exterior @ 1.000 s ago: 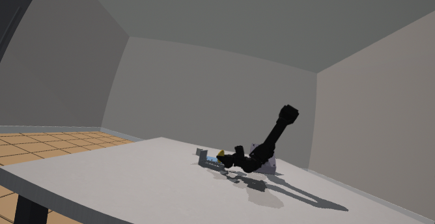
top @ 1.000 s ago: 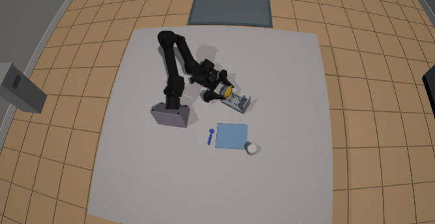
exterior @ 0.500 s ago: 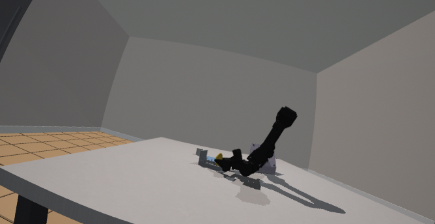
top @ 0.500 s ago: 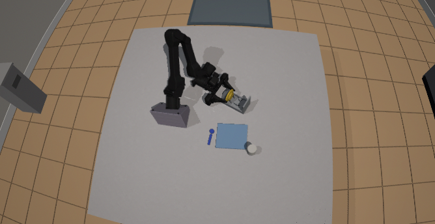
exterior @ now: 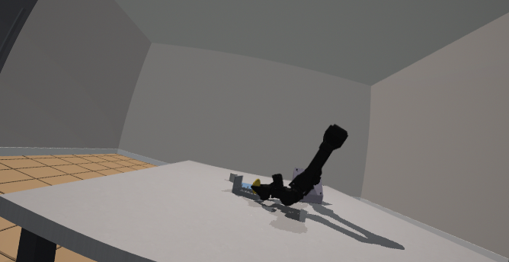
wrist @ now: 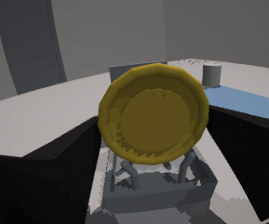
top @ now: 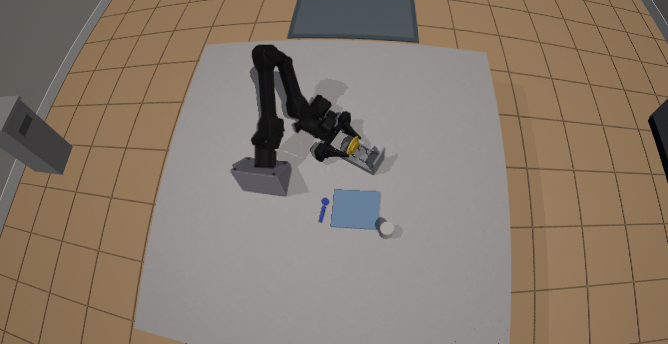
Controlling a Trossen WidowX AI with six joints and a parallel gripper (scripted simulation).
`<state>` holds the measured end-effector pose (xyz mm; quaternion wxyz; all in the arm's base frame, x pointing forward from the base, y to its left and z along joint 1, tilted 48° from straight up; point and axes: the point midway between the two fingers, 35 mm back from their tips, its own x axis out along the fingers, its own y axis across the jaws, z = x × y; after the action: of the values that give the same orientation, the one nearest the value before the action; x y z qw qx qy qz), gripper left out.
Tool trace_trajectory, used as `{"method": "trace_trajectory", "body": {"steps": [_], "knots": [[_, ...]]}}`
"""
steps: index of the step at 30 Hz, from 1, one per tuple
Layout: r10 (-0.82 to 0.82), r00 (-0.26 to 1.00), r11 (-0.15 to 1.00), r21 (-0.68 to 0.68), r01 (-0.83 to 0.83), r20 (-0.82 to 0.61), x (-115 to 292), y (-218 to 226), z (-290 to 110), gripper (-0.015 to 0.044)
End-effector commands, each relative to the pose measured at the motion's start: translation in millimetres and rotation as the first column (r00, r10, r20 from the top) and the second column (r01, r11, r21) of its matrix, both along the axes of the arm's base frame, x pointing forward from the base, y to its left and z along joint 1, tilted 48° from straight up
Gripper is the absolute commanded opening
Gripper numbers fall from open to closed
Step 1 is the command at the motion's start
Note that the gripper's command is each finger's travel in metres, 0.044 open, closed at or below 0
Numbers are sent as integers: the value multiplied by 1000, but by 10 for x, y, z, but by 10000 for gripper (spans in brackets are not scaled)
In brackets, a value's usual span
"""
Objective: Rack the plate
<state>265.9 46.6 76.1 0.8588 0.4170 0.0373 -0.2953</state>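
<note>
The round yellow plate with a raised rim [wrist: 153, 113] stands on edge in my tool [top: 345, 143], face toward my wrist view, its lower edge down among the grey rails of the small grey dish rack [top: 367, 158]. From the wrist view the bottom of the plate sits between two upright rails, though I cannot tell whether it already rests on the rack floor. My tool is clamped on the plate across its width, the fingers spread wide on opposite rim edges.

I judge the plate stiff and light, with a smooth rim that could slide under a loose pinch; held by its edges like this it can pivot, so I would ease the grip off gently and let the rails take the weight before I draw back. The rack looks light too, and a nudge from my fingers could shift it on the pale grey surface [top: 425, 248].

Nearer the camera in the top view lie a flat light-blue square mat [top: 355, 209], a small blue spoon [top: 323, 209] just left of it, and a white cylindrical cup [top: 387, 229] at its right corner, all well apart from the rack.
</note>
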Motion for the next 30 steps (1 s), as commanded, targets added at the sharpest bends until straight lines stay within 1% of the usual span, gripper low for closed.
{"method": "trace_trajectory", "body": {"steps": [1,9,17,24,30], "knots": [[0,1000,1000,0,0,0,0,0,0,184],[0,1000,1000,0,0,0,0,0,0,394],[-2,1000,1000,2,2,-3,7,-36,37,400],[-9,1000,1000,12,9,-18,-9,-436,421,400],[-5,1000,1000,-14,5,3,-103,-823,775,400]]}}
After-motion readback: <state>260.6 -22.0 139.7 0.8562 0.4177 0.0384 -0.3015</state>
